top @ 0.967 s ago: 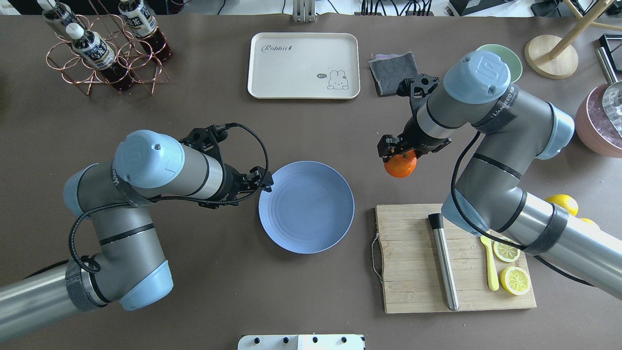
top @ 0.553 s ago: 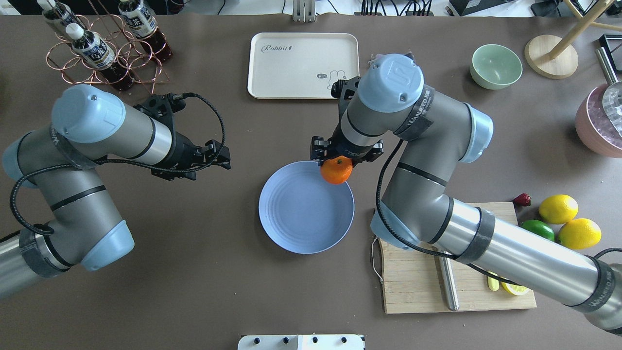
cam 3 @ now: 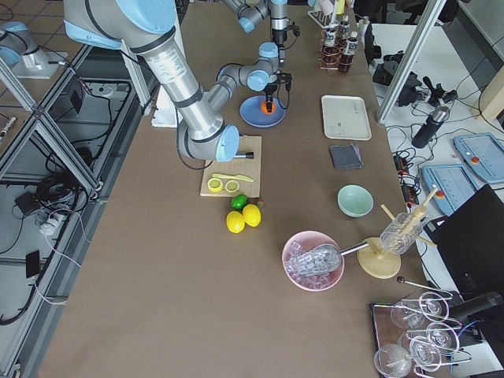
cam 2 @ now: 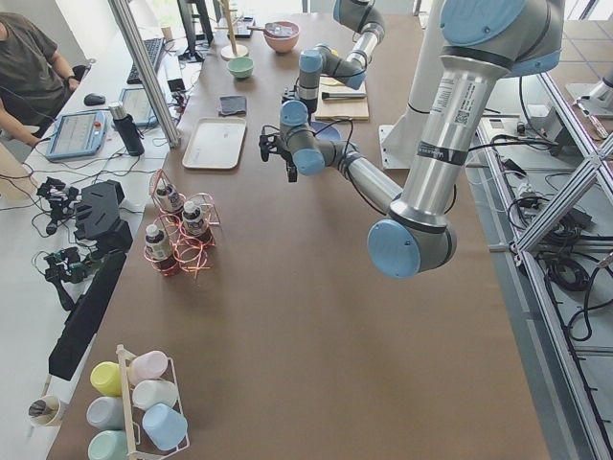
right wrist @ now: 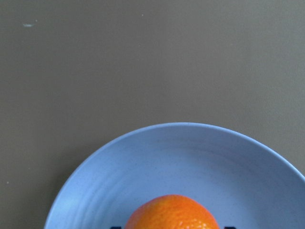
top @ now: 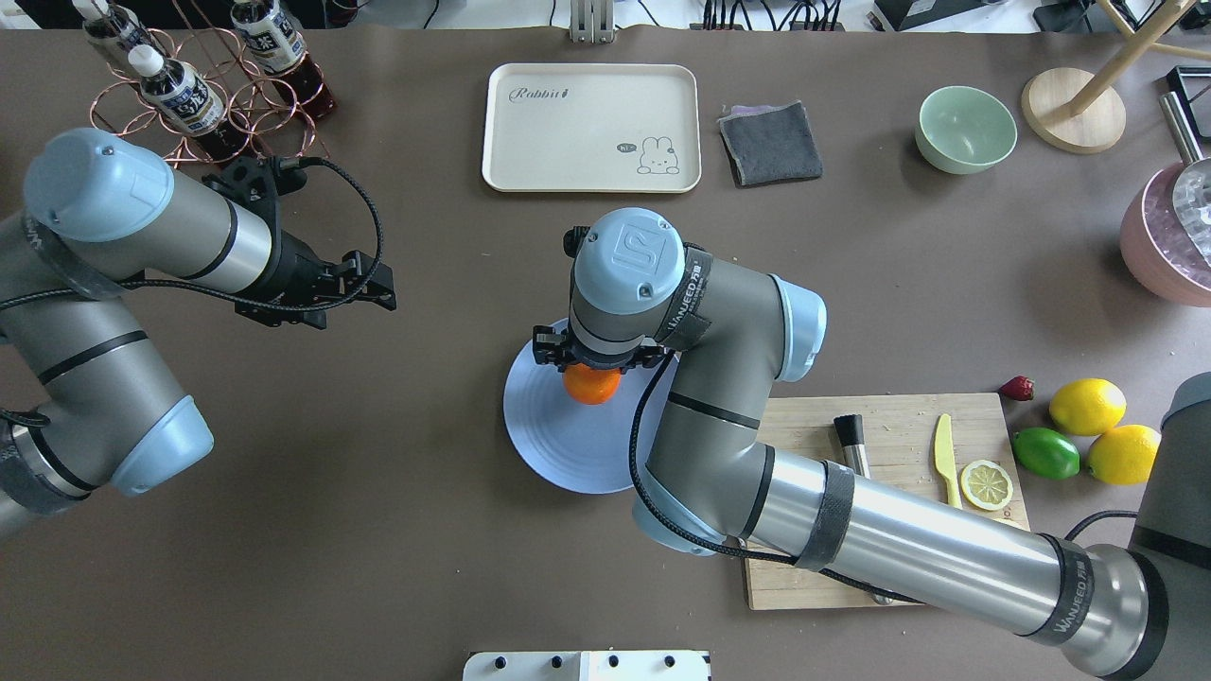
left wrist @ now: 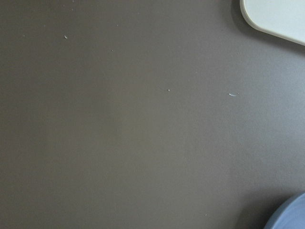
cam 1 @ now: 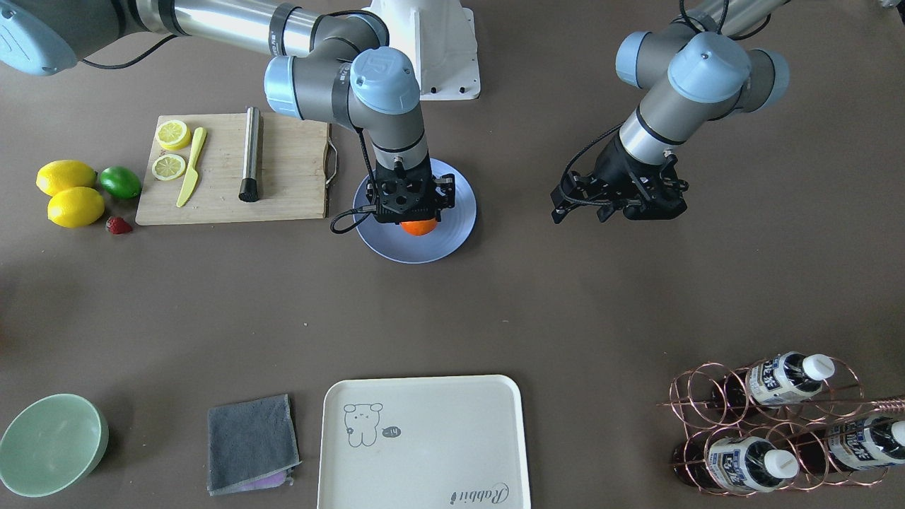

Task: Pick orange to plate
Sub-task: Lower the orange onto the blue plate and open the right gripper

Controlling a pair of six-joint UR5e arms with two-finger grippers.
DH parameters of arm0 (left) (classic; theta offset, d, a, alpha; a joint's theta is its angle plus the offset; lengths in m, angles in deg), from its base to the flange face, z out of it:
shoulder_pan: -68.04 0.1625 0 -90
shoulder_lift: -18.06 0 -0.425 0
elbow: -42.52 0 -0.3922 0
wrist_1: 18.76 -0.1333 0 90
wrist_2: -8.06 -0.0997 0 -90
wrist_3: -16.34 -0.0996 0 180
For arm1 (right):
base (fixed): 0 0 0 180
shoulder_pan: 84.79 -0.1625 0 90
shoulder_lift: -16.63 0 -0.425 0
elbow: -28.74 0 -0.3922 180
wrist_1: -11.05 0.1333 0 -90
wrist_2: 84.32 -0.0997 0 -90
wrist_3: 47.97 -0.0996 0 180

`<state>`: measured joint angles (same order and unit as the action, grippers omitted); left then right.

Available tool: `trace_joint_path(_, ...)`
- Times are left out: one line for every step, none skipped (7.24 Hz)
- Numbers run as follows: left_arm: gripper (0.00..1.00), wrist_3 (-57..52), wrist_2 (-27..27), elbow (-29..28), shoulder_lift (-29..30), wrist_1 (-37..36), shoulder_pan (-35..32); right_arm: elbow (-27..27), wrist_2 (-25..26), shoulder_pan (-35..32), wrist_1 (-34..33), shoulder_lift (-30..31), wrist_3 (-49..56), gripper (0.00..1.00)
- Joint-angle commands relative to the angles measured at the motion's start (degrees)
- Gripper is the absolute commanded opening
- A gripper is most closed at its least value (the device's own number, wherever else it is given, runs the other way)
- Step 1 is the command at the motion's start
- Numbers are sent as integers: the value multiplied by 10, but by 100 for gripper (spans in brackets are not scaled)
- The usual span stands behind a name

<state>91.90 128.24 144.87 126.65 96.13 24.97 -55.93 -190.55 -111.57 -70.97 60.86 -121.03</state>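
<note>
The orange [top: 592,386] sits low over the far half of the blue plate [top: 558,449], with my right gripper [top: 591,372] shut on it from above. I cannot tell whether the fruit touches the plate. In the right wrist view the orange [right wrist: 171,213] fills the bottom edge over the plate [right wrist: 190,152], with dark fingertips on both sides of it. From the front, the orange [cam 1: 418,227] peeks out under the right gripper [cam 1: 413,214] above the plate [cam 1: 456,230]. My left gripper [top: 381,287] hangs open and holds nothing, well to the left of the plate.
A cutting board [top: 908,426] with a lemon slice, yellow knife and steel tool lies right of the plate. Two lemons [top: 1086,405] and a lime [top: 1044,452] sit beyond it. A cream tray [top: 591,128], grey cloth [top: 768,142], green bowl [top: 965,128] and bottle rack [top: 189,95] line the far side.
My right arm has carried the orange leftward from beside the plate to over it. My left arm has drawn back to the left, away from the plate's rim.
</note>
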Motion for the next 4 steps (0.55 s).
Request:
trace_joint_path(94,-1,0,0,-1,0,-1,5,2,8,6,2,-3,0)
trace_joint_path(94,-1,0,0,-1,0,-1,4,0,9,6,3,-3,0)
trace_joint_path(94,1,0,0,-1,0,-1,2,-1,9,6,5,-3,28)
trace_joint_path(95,1,0,0,-1,0,-1,-4,-1,10,6,9,-2,99)
